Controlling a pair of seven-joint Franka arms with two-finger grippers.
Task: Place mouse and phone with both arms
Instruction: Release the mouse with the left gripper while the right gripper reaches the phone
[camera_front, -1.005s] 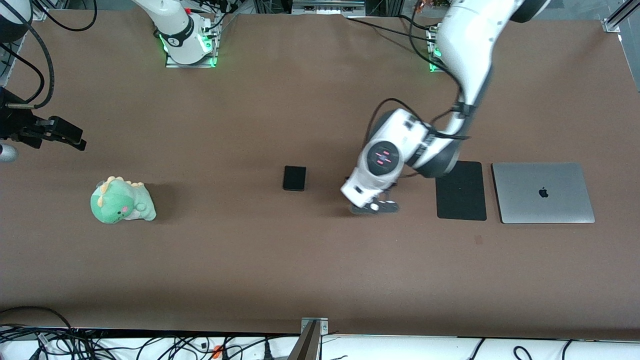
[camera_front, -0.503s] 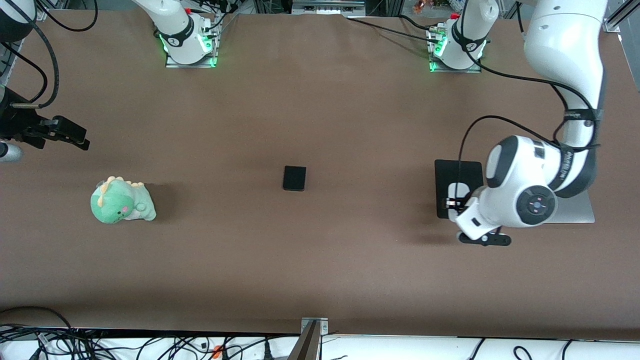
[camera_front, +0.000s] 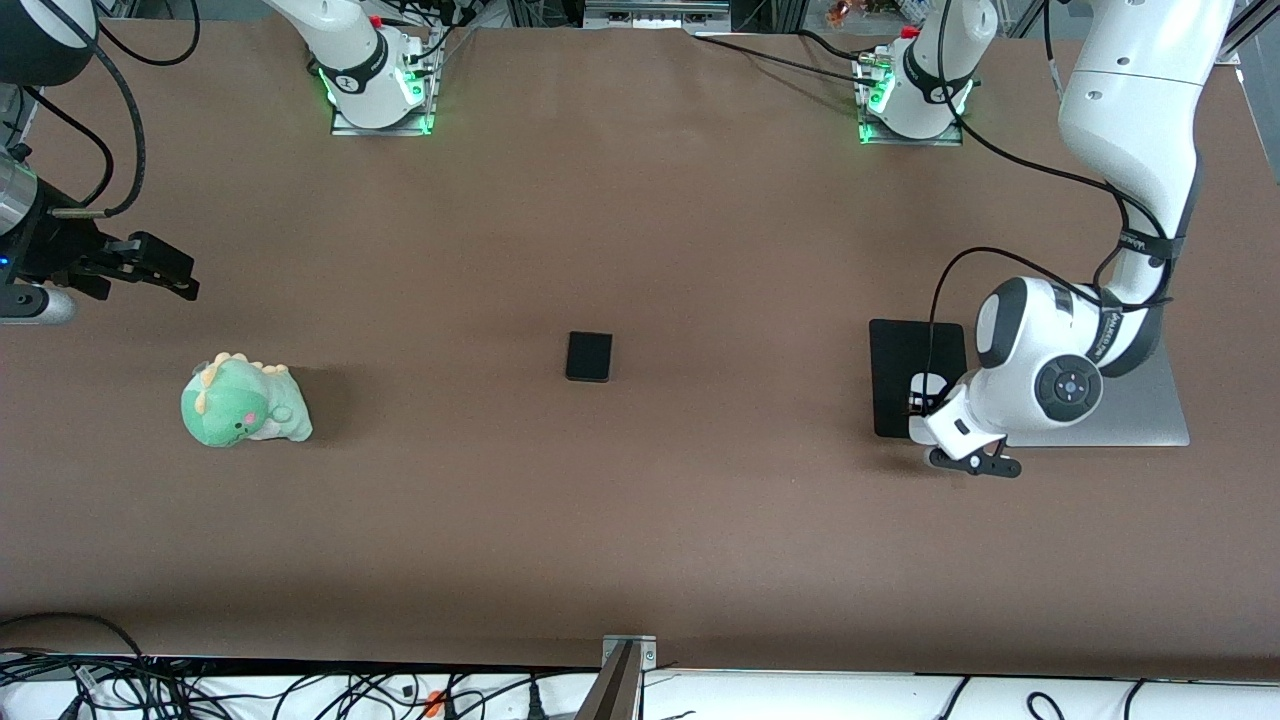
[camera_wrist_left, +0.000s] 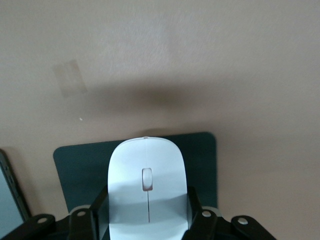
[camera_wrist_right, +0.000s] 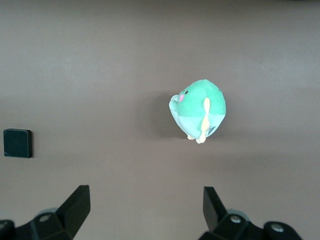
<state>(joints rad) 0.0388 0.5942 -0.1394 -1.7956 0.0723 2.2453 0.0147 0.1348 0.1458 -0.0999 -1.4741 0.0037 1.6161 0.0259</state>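
While the left gripper (camera_wrist_left: 148, 220) clamps the mouse (camera_wrist_left: 147, 187) over the black pad (camera_front: 905, 360) beside the laptop (camera_front: 1150, 415), ready to set it down, the right gripper (camera_wrist_right: 145, 210) waits wide open and empty above the table (camera_front: 640, 520), near the plush dinosaur (camera_front: 243, 402); the phone (camera_front: 588, 356) lies mid-table, untouched.

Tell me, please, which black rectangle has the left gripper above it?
The larger matte pad beside the laptop; the small phone lies alone mid-table.

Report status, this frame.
Left end effector shut on mouse over black pad. Right end effector open, waiting above table. Phone untouched mid-table.
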